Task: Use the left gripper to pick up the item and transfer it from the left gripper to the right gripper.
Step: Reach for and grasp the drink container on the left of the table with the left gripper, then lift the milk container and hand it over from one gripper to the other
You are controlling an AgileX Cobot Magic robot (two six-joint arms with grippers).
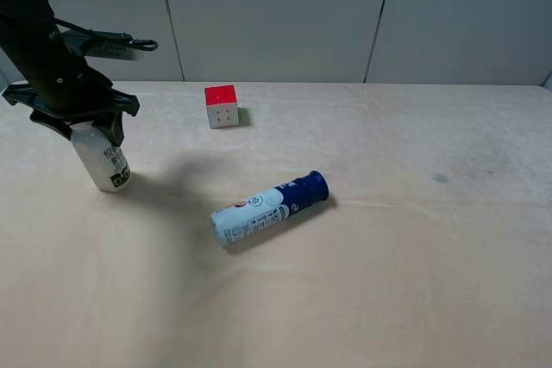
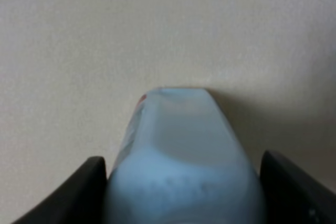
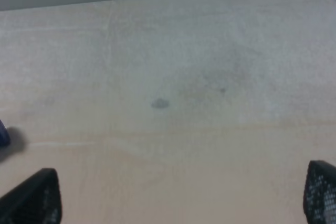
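Most of the table (image 1: 362, 299) is left bare: the strip along its near edge and its right half are marked only by a small dark stain (image 1: 440, 179). Over that right part the right gripper (image 3: 181, 187) is held with its fingers spread wide apart, and it is not seen in the high view. Near the middle of the table a blue-and-white tube (image 1: 269, 207) is laid on its side, its blue cap turned toward the far right corner. Farther back, close to the left edge, the item (image 1: 105, 163) is clamped at its upper part by the left gripper (image 1: 89, 129), with one black finger (image 2: 79, 190) pressed against each side. Its long axis is kept near upright, base down at the table top and top end leaned slightly toward the left edge; the cap is hidden by the jaws. Well apart from it, nearer the far edge, a red-topped cube (image 1: 222, 106) is set, with open room on every side.
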